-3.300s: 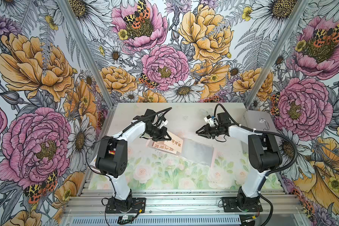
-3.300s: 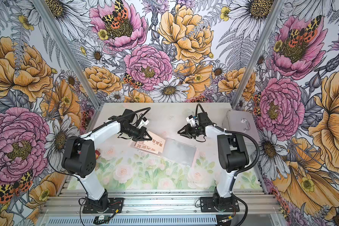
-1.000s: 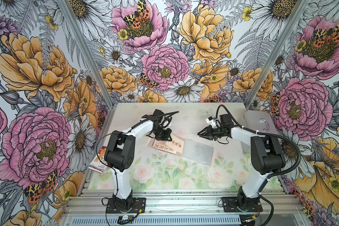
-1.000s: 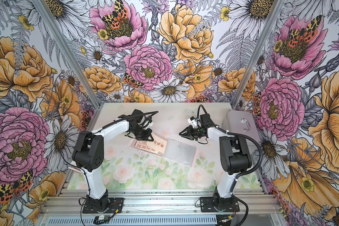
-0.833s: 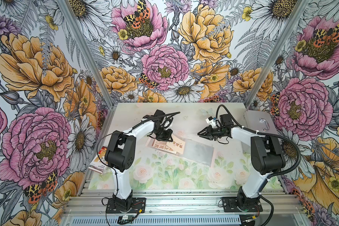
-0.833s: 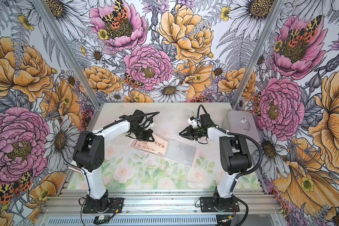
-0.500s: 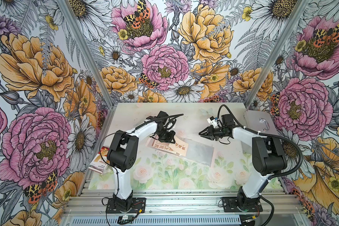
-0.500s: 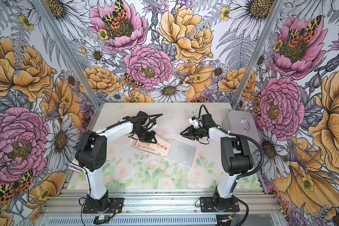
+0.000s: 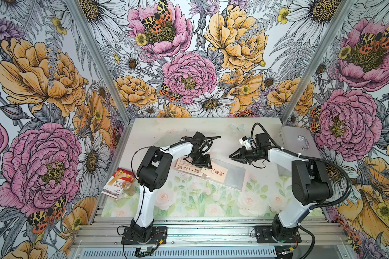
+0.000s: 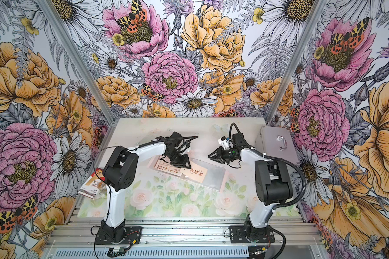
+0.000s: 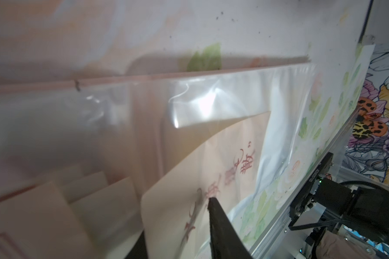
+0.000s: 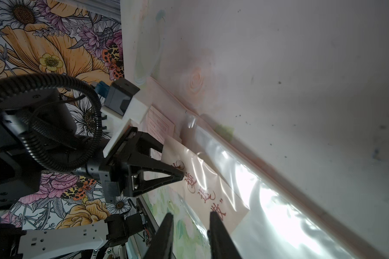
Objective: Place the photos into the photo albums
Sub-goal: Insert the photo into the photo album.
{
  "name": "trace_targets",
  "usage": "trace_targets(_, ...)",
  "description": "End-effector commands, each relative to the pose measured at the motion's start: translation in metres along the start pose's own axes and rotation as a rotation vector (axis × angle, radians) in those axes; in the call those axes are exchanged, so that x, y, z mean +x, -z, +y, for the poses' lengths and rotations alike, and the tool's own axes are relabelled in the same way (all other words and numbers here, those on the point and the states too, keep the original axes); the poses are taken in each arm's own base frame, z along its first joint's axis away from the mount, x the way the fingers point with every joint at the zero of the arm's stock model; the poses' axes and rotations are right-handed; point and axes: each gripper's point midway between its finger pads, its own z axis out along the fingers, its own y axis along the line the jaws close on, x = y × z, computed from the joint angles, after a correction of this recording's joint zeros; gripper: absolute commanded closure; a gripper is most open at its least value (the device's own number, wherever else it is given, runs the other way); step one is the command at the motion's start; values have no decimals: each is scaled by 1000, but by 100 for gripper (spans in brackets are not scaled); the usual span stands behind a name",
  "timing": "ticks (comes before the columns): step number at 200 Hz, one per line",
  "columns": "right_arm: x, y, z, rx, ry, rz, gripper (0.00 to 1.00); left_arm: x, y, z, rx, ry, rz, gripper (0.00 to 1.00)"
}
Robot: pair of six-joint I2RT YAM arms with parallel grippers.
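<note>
Top views both show a red-and-white bandage carton (image 9: 118,182) at the left edge of the table (image 9: 189,127). Right of it, near the middle, a stack of photos (image 9: 182,166) lies flat. The left gripper (image 9: 205,166) points down at the stack's right end, over a cream photo (image 9: 215,173) printed with red characters. In the left wrist view one fingertip (image 11: 213,208) rests on that card. The other finger is mostly hidden beneath it, but the pincer is opening and letting go of the card. The card's far end sits under the clear sleeve (image 11: 211,105) of the open pale-pink photo album (image 9: 235,178), which lies just right of the stack. The right gripper (image 9: 232,155) hovers above the album's far edge. The right wrist view shows its fingers (image 12: 219,237) parted with nothing between them. A silver metal case (image 9: 293,140) lies at the table's right side.
</note>
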Motion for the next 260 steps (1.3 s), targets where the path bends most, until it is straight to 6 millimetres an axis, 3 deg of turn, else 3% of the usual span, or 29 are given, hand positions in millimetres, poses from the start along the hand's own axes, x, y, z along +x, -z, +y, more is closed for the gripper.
trace_targets(1, 1, 14, -9, 89, 10, -45, 71, -6, -10, -13, 12, -32, -10, 59)
trace_targets(37, 13, 24, -9, 129, -3, -53, 71, 3, -13, -6, -29, -28, 1, 44)
trace_targets(83, 62, 23, 8, 203, 33, 37, 72, -7, 29, -11, -176, -71, -114, 21)
trace_targets(109, 85, 21, 13, 225, 44, 65, 72, -7, 37, -22, -160, -84, -120, 19)
trace_targets(125, 92, 16, 14, 259, 59, 66, 73, -9, 46, -9, -181, -45, -142, 20)
trace_targets(148, 91, -8, 24, 297, 121, 69, 78, -14, 78, 28, -257, 62, -227, 21)
trace_targets(173, 70, -41, 43, 314, 204, 32, 85, -14, 104, 71, -249, 222, -315, 23)
trace_targets(176, 67, -45, 45, 314, 211, 31, 85, -14, 116, 69, -239, 229, -351, 24)
trace_targets(221, 39, -117, 92, 305, 354, 30, 85, 23, 141, 121, -218, 412, -460, 26)
trace_targets(243, 32, -146, 85, 305, 343, 75, 85, 40, 146, 143, -202, 502, -488, 23)
trace_targets(260, 34, -155, 71, 342, 339, 100, 85, 47, 151, 160, -173, 558, -522, 23)
